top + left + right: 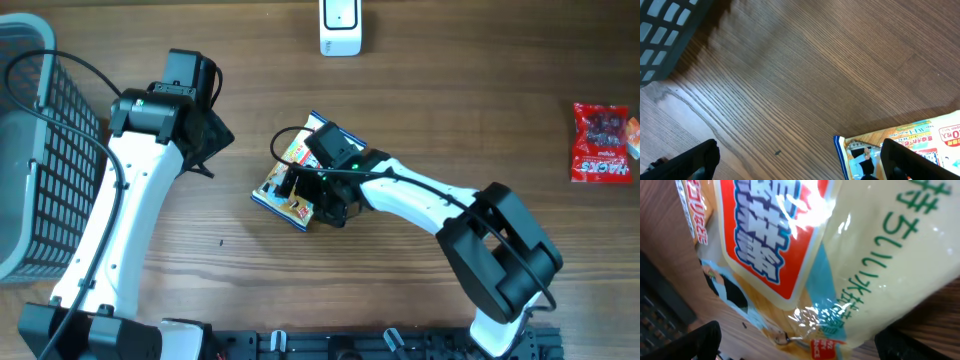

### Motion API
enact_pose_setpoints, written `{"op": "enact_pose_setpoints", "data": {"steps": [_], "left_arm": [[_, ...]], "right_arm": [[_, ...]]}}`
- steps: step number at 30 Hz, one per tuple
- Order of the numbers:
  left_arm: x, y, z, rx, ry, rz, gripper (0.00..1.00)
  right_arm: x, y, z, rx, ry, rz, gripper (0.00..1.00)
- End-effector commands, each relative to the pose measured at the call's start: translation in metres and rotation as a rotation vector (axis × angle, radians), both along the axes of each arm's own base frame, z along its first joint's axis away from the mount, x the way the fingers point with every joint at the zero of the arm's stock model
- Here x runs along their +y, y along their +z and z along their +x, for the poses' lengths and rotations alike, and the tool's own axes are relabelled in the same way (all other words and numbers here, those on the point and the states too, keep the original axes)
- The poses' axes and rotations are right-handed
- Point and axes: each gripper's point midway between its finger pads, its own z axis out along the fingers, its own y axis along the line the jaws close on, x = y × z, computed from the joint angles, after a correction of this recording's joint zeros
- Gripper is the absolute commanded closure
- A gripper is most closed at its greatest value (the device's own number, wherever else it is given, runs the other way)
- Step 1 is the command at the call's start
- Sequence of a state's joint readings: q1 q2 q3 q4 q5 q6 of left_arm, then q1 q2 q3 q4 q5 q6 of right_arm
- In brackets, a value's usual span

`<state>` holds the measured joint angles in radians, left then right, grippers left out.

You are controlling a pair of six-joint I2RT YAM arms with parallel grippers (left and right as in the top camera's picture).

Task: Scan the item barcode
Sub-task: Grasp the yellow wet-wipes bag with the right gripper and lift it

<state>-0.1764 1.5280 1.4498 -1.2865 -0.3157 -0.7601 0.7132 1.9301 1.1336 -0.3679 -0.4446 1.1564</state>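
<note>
Our right hand (318, 192) hangs open just above the snack packet (840, 255), while our left hand (800, 156), also open, hovers beside it.

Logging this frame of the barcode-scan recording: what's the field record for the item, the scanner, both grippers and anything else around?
item: snack packet, lying flat mid-table, printed face up
right gripper: directly over the packet, jaws wide, no closed grip evident
left gripper: open, empty, above bare wood left of the packet
scanner: white device, likely the scanner, at the far edge, apart from the packet
other: red candy bag far right; grey basket far left
barcode: not visible in any view
</note>
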Motion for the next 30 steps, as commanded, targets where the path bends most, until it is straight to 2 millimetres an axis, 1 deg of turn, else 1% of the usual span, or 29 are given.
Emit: {"op": "enact_pose_setpoints", "data": {"steps": [1,2,3,4,5,6,8,10,12,14,16,18,19,23,25,27,30], "left_arm": [[0.002,-0.005,-0.002,0.028,-0.015,0.007,0.0],[0.002,-0.006,-0.003,0.03,-0.019,0.008,0.0],[0.002,-0.006,-0.004,0.034,-0.019,0.009,0.0],[0.002,-0.006,-0.004,0.037,-0.022,0.01,0.0],[0.002,-0.008,-0.005,0.042,-0.027,0.012,0.0],[0.002,-0.01,-0.006,0.051,-0.039,0.015,0.0],[0.003,-0.013,-0.008,0.064,-0.042,0.018,0.0],[0.003,-0.017,-0.01,0.075,-0.042,0.02,0.0],[0.003,-0.022,-0.012,0.083,-0.042,0.021,0.0],[0.002,-0.026,-0.012,0.086,-0.043,0.016,0.0],[-0.001,-0.032,-0.013,0.092,-0.047,-0.002,0.0],[-0.007,-0.035,-0.013,0.096,-0.053,-0.037,0.0],[-0.009,-0.035,-0.013,0.096,-0.055,-0.048,0.0],[-0.009,-0.035,-0.013,0.097,-0.055,-0.049,0.0],[-0.009,-0.036,-0.013,0.098,-0.055,-0.049,0.0],[-0.009,-0.036,-0.013,0.098,-0.055,-0.049,0.0],[-0.009,-0.036,-0.011,0.088,-0.055,-0.05,0.0]], "right_arm": [[-0.027,-0.068,-0.007,0.048,-0.052,-0.187,0.0],[-0.027,-0.074,-0.008,0.055,-0.055,-0.191,0.0],[-0.027,-0.079,-0.008,0.06,-0.058,-0.195,0.04],[-0.028,-0.08,-0.008,0.061,-0.059,-0.196,0.08],[-0.028,-0.08,-0.007,0.06,-0.06,-0.196,0.15],[-0.029,-0.08,-0.005,0.056,-0.058,-0.194,0.19],[-0.032,-0.08,-0.004,0.06,-0.064,-0.2,0.23],[-0.039,-0.081,-0.003,0.072,-0.078,-0.217,0.32],[-0.046,-0.082,0.0,0.08,-0.093,-0.224,0.47],[-0.05,-0.082,0.002,0.087,-0.103,-0.229,0.59],[-0.057,-0.083,0.005,0.087,-0.105,-0.241,0.78],[-0.06,-0.083,0.007,0.086,-0.107,-0.241,0.94],[-0.06,-0.083,0.007,0.086,-0.108,-0.241,0.96],[-0.062,-0.081,0.009,0.083,-0.093,-0.235,0.96],[-0.069,-0.074,0.01,0.095,-0.091,-0.25,0.96],[-0.072,-0.056,0.022,0.029,-0.025,-0.231,0.96],[-0.073,-0.014,0.046,-0.162,0.138,-0.154,0.96]]}}
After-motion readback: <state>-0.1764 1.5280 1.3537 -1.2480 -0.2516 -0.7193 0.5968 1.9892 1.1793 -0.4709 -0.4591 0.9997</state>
